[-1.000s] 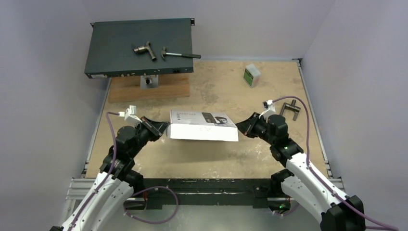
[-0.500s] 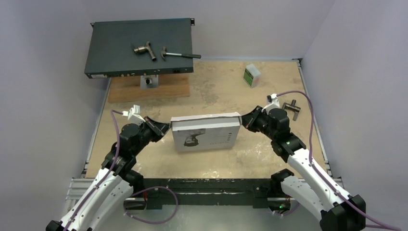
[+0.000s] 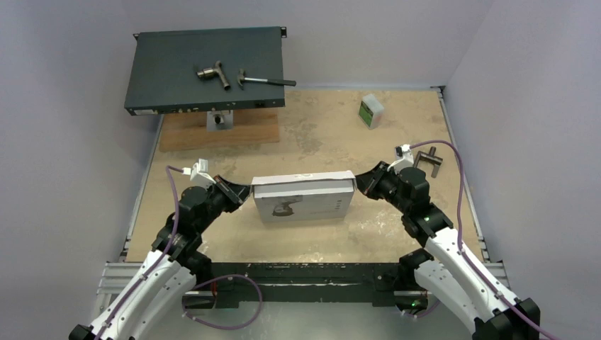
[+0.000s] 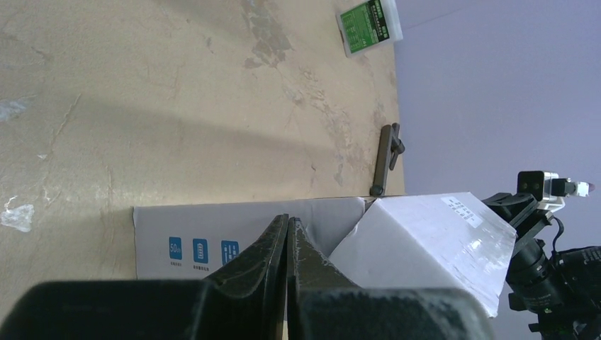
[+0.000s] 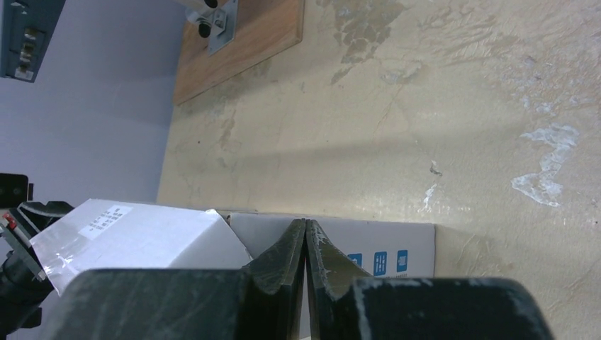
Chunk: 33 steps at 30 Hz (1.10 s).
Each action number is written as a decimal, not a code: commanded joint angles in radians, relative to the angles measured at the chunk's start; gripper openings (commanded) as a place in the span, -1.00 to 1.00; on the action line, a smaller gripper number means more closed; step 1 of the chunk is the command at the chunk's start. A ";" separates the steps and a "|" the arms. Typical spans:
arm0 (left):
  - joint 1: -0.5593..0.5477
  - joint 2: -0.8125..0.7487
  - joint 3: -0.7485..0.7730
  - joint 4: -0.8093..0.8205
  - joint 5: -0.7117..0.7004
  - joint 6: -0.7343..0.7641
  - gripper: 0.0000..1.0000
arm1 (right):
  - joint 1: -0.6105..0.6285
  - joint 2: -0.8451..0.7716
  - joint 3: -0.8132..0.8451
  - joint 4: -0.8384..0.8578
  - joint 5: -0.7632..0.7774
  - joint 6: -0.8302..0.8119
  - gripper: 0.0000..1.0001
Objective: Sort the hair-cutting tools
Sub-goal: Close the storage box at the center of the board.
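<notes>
- From above, you see a white box (image 3: 303,198) standing mid-desk (image 3: 319,127), with a dark product picture and grey print on its front, too small to read.
- Your left hand (image 3: 241,190) and right hand (image 3: 359,185) meet its two ends; loose tools show behind and at the right.
- Left wrist: the left hand (image 4: 287,223) is closed, tips at a grey box (image 4: 432,241) panel bearing blue icons (image 4: 200,250); you cannot tell whether it pinches the card. A green-labelled pack (image 4: 368,25) lies far off.
- Right wrist: the right hand (image 5: 305,227) is closed likewise at the box (image 5: 135,237), beside the same kind of icons (image 5: 379,261).
</notes>
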<state>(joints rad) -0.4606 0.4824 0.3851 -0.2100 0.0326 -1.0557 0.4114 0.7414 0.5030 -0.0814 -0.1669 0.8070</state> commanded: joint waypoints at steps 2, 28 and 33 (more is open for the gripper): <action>-0.043 -0.057 -0.005 -0.024 0.096 -0.009 -0.86 | 0.052 -0.074 0.008 0.023 -0.145 -0.015 -0.74; -0.042 -0.150 0.209 -0.434 -0.251 0.108 0.09 | 0.053 -0.293 0.294 -0.460 0.165 -0.274 0.07; -0.043 -0.217 0.279 -0.582 -0.375 0.120 0.14 | 0.053 -0.309 0.323 -0.462 0.060 -0.350 0.07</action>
<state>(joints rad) -0.4988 0.3111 0.5797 -0.6792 -0.2123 -0.9726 0.4599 0.4328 0.7715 -0.5228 -0.0437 0.5438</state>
